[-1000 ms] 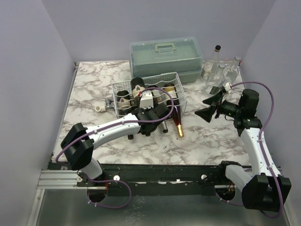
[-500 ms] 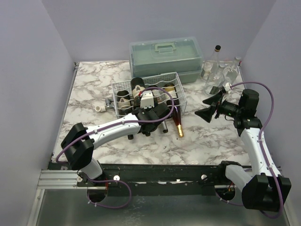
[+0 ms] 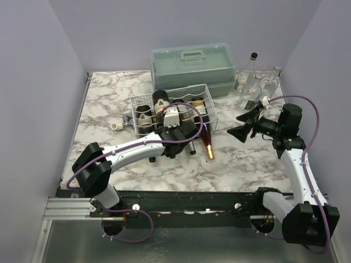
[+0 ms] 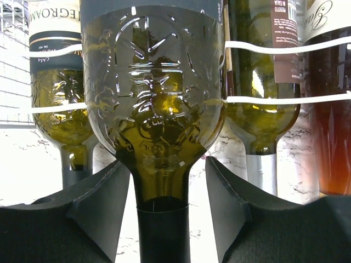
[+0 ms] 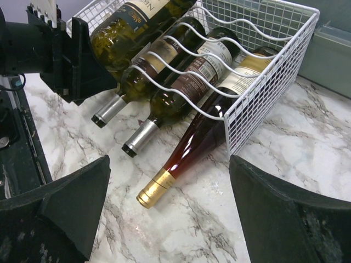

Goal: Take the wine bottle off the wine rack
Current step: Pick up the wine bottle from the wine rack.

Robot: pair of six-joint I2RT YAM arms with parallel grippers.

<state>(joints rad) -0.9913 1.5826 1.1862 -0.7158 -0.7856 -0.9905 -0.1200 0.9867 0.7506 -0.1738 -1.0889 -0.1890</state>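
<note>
Since a moment ago: the left arm's near elbow has edged slightly to the right in the overhead view; the rack, the bottles and the right arm sit as they did.

Overhead, rack: the white wire rack (image 3: pixel 211 109) stands mid-table on the marble top (image 3: pixel 109 104), just in front of a grey-green case (image 3: pixel 193 64).
Overhead, left gripper: the left gripper (image 3: pixel 174 130) is at the rack's near edge, among the bottle necks.
Overhead, wine bottle: the wine bottle (image 3: pixel 159 99) lies in the rack, its base lifted above its neighbours.
Overhead, right gripper: the right gripper (image 3: pixel 241 125) hovers well to the right of the rack, near some clear glass bottles (image 3: pixel 252 82).

Left wrist, pincer: the left gripper (image 4: pixel 167 164) straddles the green bottle's (image 4: pixel 153 98) neck, partly open; a gap shows at the right finger, so it has no firm hold yet.
Left wrist, rack: its white wires (image 4: pixel 263 46) cross the neighbouring bottles.

Right wrist, pincer: the right gripper (image 5: pixel 167 181) is spread wide and empty.
Right wrist, bottle: the wine bottle (image 5: pixel 131 27) rests in the rack, tilted up.
Right wrist, red bottle: a gold-capped reddish bottle (image 5: pixel 181 159) pokes out of the nearest groove onto the table.
</note>
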